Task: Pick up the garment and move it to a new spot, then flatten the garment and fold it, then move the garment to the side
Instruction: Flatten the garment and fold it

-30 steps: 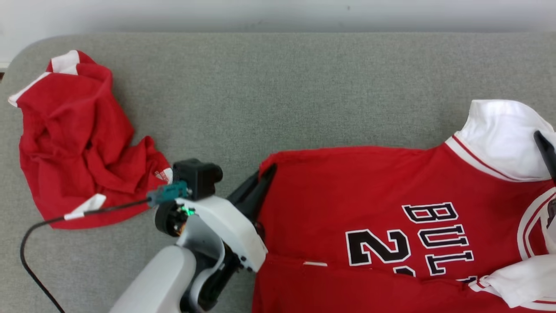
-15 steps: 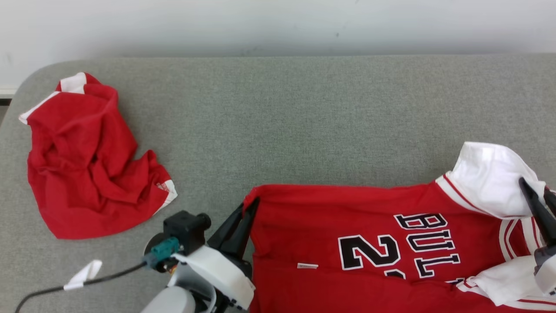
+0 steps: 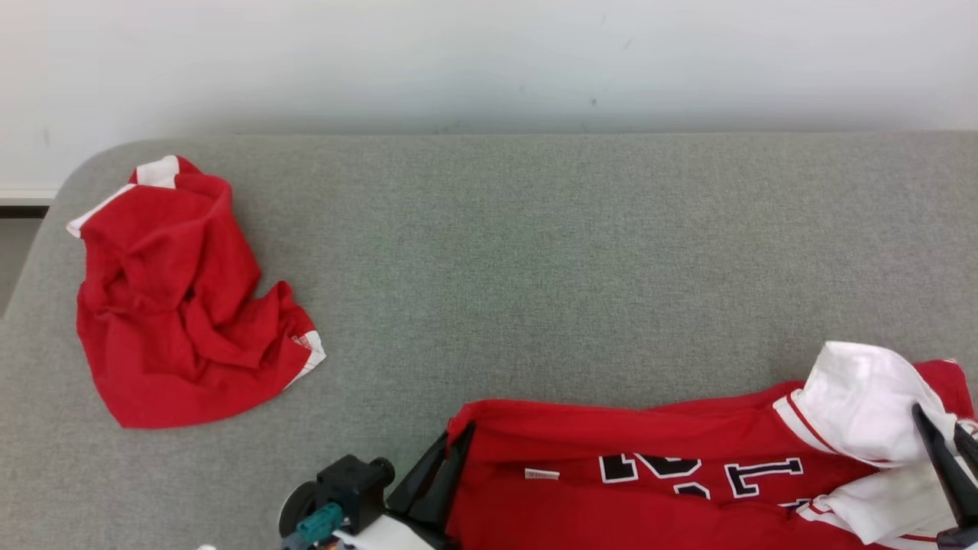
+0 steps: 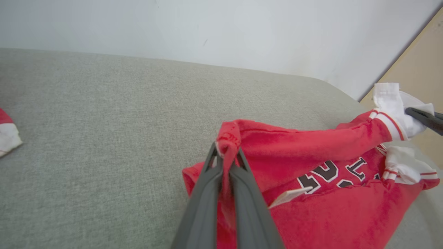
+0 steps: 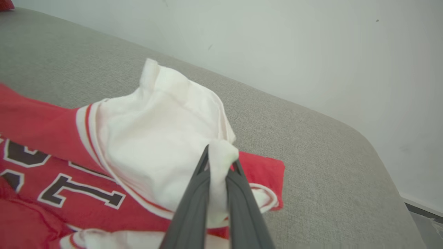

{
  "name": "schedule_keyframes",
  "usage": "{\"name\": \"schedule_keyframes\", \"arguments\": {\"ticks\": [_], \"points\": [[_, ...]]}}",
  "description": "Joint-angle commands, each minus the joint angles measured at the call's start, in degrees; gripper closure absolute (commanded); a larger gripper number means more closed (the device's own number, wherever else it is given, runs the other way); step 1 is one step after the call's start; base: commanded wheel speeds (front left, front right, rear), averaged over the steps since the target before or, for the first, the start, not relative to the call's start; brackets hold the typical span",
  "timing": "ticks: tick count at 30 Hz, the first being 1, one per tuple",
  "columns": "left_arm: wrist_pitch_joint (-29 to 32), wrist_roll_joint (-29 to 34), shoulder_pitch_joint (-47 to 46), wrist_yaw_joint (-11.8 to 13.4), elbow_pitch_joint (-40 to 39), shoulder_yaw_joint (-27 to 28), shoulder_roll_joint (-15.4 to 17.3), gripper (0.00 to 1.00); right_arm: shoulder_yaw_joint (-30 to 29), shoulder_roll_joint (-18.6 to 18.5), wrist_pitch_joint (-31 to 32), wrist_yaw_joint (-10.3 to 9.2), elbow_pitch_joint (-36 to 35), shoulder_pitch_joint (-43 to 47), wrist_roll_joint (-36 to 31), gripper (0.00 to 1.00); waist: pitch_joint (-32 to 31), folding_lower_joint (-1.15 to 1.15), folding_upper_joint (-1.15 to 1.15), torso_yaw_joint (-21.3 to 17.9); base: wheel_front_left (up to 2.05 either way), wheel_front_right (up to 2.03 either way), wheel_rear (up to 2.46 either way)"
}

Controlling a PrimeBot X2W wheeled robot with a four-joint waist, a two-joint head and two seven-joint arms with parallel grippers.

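Note:
The garment (image 3: pixel 657 477) is a red jersey with black lettering and white sleeves, stretched along the near edge of the grey table (image 3: pixel 535 267). My left gripper (image 3: pixel 456 443) is shut on its red hem corner; in the left wrist view the bunched red cloth sits pinched between that gripper's (image 4: pixel 226 157) fingers. My right gripper (image 3: pixel 940 428) is shut on a white sleeve (image 3: pixel 863 401); in the right wrist view the white cloth (image 5: pixel 162 138) sticks out between that gripper's (image 5: pixel 219 159) fingertips. The jersey's edge between the grippers is lifted and folded toward me.
A second red garment (image 3: pixel 179 305) with white trim lies crumpled at the table's far left. A pale wall (image 3: pixel 489 61) stands behind the table. The table's rounded left corner and a dark gap to the floor show at the left edge.
Both grippers have drawn the jersey's far edge toward me, so less of its lettering shows. The head camera has tilted up, bringing more of the wall into view.

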Motion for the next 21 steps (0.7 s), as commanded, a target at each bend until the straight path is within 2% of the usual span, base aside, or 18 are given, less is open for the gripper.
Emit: {"name": "schedule_keyframes", "arguments": {"ticks": [1, 7, 9, 10, 11, 12, 13, 15, 18, 21], "points": [[-0.2, 0.9, 0.7, -0.4, -0.3, 0.6, 0.0, 1.0, -0.3, 0.5, -0.5, -0.01, 0.4, 1.1, -0.3, 1.0, -0.3, 0.0, 0.0, 0.2, 0.0, 0.0, 0.0], [-0.2, 3.8, 4.2, -2.4, -0.2, 3.4, -1.0, 1.0, -2.1, 1.9, -1.4, -0.01, 1.6, 4.5, -1.2, 0.99, -1.4, 0.0, 0.0, 0.5, 0.0, 0.0, 0.0], [-0.2, 4.6, 5.4, -3.3, 0.7, 3.4, -1.0, 1.0, -1.6, 1.7, -1.4, -0.01, 2.1, 5.5, -1.5, 0.51, -1.8, 0.0, 0.0, 0.5, 0.0, 0.0, 0.0], [-0.2, 5.0, 5.8, -3.7, 1.4, 3.0, -0.8, 0.84, -1.6, 1.6, -0.7, -0.01, 2.6, 6.0, -1.5, 0.0, -2.0, 0.0, 0.0, 0.4, 0.0, 0.0, 0.0], [-0.2, 5.1, 6.0, -4.2, 2.1, 2.6, -0.5, 0.56, -1.3, 1.5, -0.4, -0.01, 2.8, 6.4, -1.6, 0.0, -2.2, 0.0, 0.0, 0.4, 0.0, 0.0, 0.0], [-0.2, 5.3, 6.1, -4.6, 2.7, 2.3, -0.4, 0.16, -1.4, 1.4, 0.2, -0.01, 3.1, 6.8, -1.3, 0.0, -2.3, 0.0, 0.0, 0.3, 0.0, 0.0, 0.0], [-0.1, 5.2, 6.5, -5.0, 3.7, 1.8, -0.2, 0.0, -1.7, 1.4, 0.8, -0.01, 3.3, 7.2, -0.8, 0.0, -2.5, 0.0, 0.0, 0.2, 0.0, 0.0, 0.0], [-0.1, 5.4, 7.0, -5.4, 4.9, 1.1, 0.3, 0.0, -2.4, 1.0, 1.6, -0.01, 3.0, 7.9, -0.2, 0.0, -3.0, 0.0, 0.0, 0.0, 0.0, 0.0, 0.0], [-0.1, 6.3, 7.9, -3.9, 4.0, 2.5, 0.8, 0.0, -4.9, 1.4, 3.0, -0.01, 1.8, 8.9, 3.2, 0.0, -3.5, 0.0, 0.0, -0.6, 0.0, 0.0, 0.0], [-0.1, 8.0, 10.2, 0.4, -1.8, 7.0, 0.3, 0.0, -8.3, 2.4, 6.2, -0.01, -0.5, 9.3, 7.6, 0.0, -3.7, 0.0, 0.0, -1.2, 0.0, 0.0, 0.0]]}}
